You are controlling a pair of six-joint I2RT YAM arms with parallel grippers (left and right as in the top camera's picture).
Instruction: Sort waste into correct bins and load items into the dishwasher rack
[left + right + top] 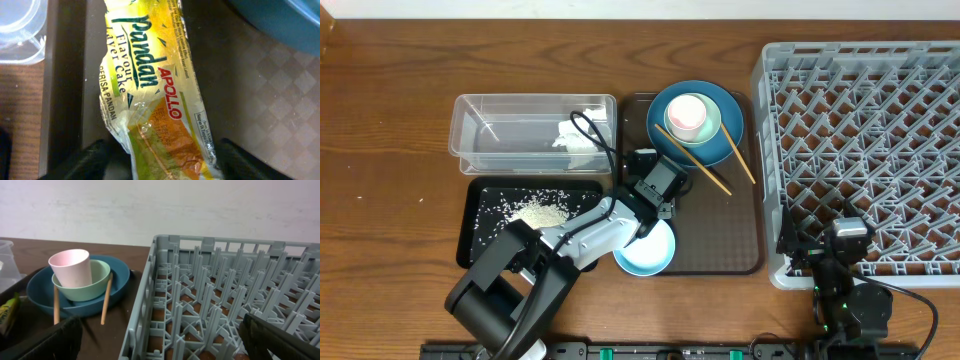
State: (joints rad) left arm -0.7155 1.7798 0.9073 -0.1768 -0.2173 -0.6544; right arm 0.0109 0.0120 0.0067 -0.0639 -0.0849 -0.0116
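**A:** Where did everything sit around the brown serving tray [720,230]?

**B:** On the tray's far end was a dark blue plate [718,150]. It held a pale mint bowl [712,122] with a small pink cup [685,113] inside. Two wooden chopsticks [692,160] leaned from the plate's rim down onto the tray. A white and light-blue bowl [645,250] sat at the tray's near left corner, overhanging its edge.

**A:** And beside the tray?

**B:** Just left of it on the tabletop [380,120] a clear tub [480,130] held a crumpled white tissue [575,140]. Nearer the arms, a black tray [480,230] held white rice grains [540,212]. The grey dishwasher rack [860,150] stood just right of the tray, with nothing loaded in the part shown.

**A:** Where was the snack wrapper [150,95]?

**B:** It lay flat on the tray near the left edge – yellow-green, with an orange end. The left arm [590,235] reached over it. The left jaws stood apart, one on each side of the orange end. I could not tell whether they touched it.

**A:** And the right arm [845,290]?

**B:** It sat right of the tray at the rack's near edge – the right jaws were spread wide and held nothing.
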